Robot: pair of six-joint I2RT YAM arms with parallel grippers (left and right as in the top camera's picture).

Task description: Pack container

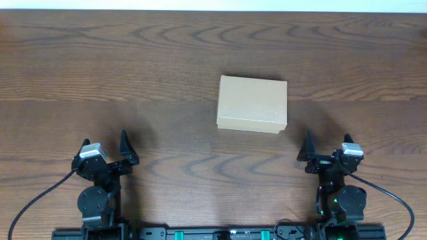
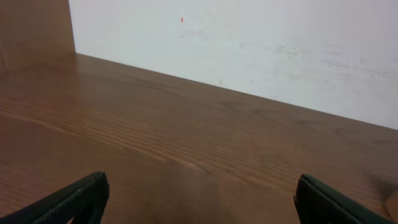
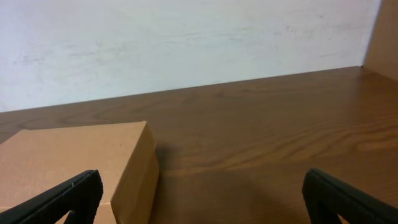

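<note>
The container [image 1: 252,103] is a plain tan cardboard box with its lid down, lying flat near the middle of the wooden table [image 1: 133,60]. My left gripper [image 1: 105,140] rests near the front edge, well to the left of the box, open with nothing between its fingers. My right gripper [image 1: 327,139] sits at the front right, a short way nearer than the box's right corner, also open and empty. In the right wrist view the container [image 3: 68,162] fills the lower left, ahead of the left finger [image 3: 74,196]. The left wrist view shows only bare table between the fingers [image 2: 81,196].
A white wall [image 2: 249,37] runs along the table's far edge. Black cables [image 1: 33,200] trail from both grippers at the front. A brown panel [image 3: 382,31] stands at the far right of the table.
</note>
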